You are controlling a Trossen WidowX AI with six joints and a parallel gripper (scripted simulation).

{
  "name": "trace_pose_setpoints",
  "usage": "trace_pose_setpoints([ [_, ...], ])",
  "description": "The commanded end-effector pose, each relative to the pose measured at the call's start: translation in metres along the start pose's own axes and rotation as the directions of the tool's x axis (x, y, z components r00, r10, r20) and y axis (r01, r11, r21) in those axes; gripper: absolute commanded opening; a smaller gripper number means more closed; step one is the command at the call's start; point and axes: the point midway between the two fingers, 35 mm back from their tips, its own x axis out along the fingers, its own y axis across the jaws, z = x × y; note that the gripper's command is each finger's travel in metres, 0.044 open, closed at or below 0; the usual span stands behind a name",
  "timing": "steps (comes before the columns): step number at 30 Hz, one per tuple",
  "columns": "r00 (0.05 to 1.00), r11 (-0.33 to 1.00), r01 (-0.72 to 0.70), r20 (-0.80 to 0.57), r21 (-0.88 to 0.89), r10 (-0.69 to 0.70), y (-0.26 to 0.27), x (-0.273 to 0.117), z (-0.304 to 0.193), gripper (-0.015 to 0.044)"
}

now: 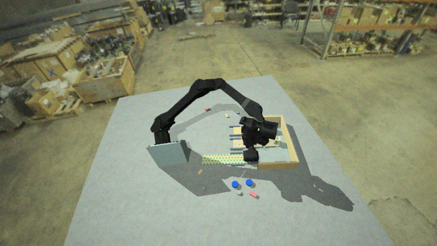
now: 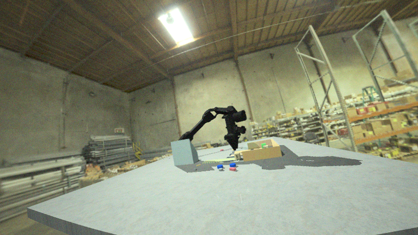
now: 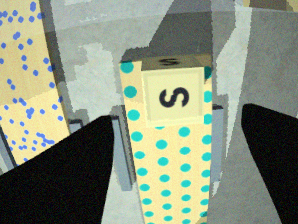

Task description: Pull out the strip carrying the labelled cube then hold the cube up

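The strip with teal dots (image 1: pixel 223 159) (image 3: pixel 172 175) lies flat between grey rails, its visible part in one piece. The cube labelled S (image 3: pixel 174 97) (image 2: pixel 237 155) sits on its far end; the arm hides it in the top view. My gripper (image 3: pixel 178 120) (image 2: pixel 234 149) is partly open and empty, pointing down above the cube, with one fingertip out to each side of it. A blue-speckled strip (image 1: pixel 237 144) (image 3: pixel 25 90) and a plain strip (image 1: pixel 237 130) lie beside it, partly hidden by the arm. A pale cube (image 1: pixel 277 140) stands farther back in the wooden frame.
A wooden frame (image 1: pixel 276 165) (image 2: pixel 259 154) stands around the strips' far ends, holding a green cube (image 2: pixel 263 144). A pale blue block (image 1: pixel 169 154) (image 2: pixel 183 152) stands near the arm base. Two blue discs (image 1: pixel 235 183) (image 1: pixel 248 182) and a red block (image 1: pixel 253 194) lie in front.
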Motion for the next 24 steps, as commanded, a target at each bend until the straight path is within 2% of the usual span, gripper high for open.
trace_pose_setpoints([
  [1, 1.0, 1.0, -0.005, -0.004, 0.007, 0.005, 0.0, 0.008, 0.0, 0.025],
  [24, 1.0, 1.0, -0.007, -0.004, 0.007, 0.007, 0.0, 0.046, 0.0, 0.025],
])
